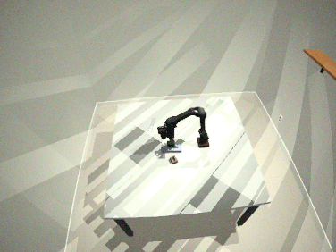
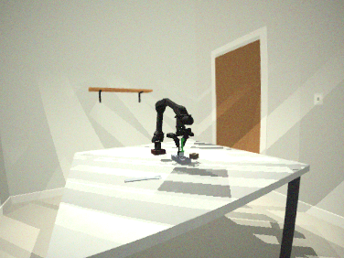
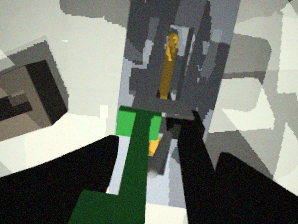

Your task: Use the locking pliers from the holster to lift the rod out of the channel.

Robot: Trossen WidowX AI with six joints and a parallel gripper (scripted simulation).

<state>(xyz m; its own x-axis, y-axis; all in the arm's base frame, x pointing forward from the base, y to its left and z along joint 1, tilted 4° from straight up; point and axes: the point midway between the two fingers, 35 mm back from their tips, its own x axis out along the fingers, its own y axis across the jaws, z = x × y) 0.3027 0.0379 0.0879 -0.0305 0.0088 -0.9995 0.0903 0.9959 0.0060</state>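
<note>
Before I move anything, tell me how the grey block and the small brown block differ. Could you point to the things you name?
The grey block (image 1: 177, 148) (image 2: 181, 160) (image 3: 220, 60) is long; the brown block (image 1: 173, 160) (image 2: 194, 155) (image 3: 17, 82) is short and compact. The grey one has a yellow rod (image 3: 166, 75) lying lengthwise in it, while the brown one has a dark recess with no rod visible in it. Both sit on the white table (image 1: 170, 192) (image 2: 151, 206).

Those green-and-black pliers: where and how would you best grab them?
I'd come from above and squeeze across both handles, one claw finger outside each. The green handle stands upright, and in the wrist view a black handle rises beside it with a gap between, so pressing from both outer sides should suit.
</note>
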